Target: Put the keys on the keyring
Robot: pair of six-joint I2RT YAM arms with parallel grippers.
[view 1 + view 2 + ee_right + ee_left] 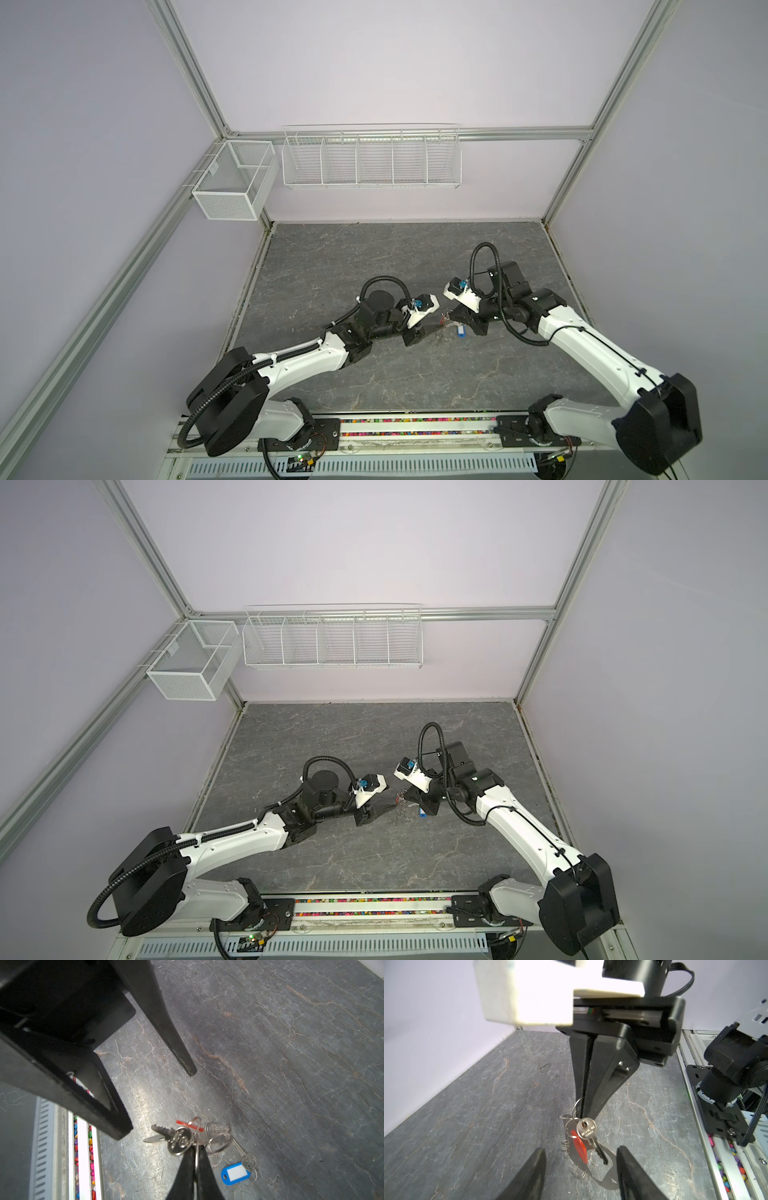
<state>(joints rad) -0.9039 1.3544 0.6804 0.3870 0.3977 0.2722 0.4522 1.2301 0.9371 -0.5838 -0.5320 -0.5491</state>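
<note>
Just right of frame centre in both top views, the right gripper point(446, 325) — pressed together on a wire ring point(576, 1105) — dangles the red-tagged key point(586, 1128) at the keyring point(604, 1178); a nudge from the spread left gripper point(580, 1148) could jar it loose, the blue-tagged key point(459, 330) lying beside

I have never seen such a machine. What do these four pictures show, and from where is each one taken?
These are two robot arms mounted at the edge of a grey table. Two pictures look down on the whole scene from above. The other two come from a camera on each arm's wrist, close to its hand. The right hand is shut on a metal ring carrying a silvery key and a red tag, with the flat keyring behind them. The left hand is open and holds nothing. A second key with a blue tag lies on the table.
</note>
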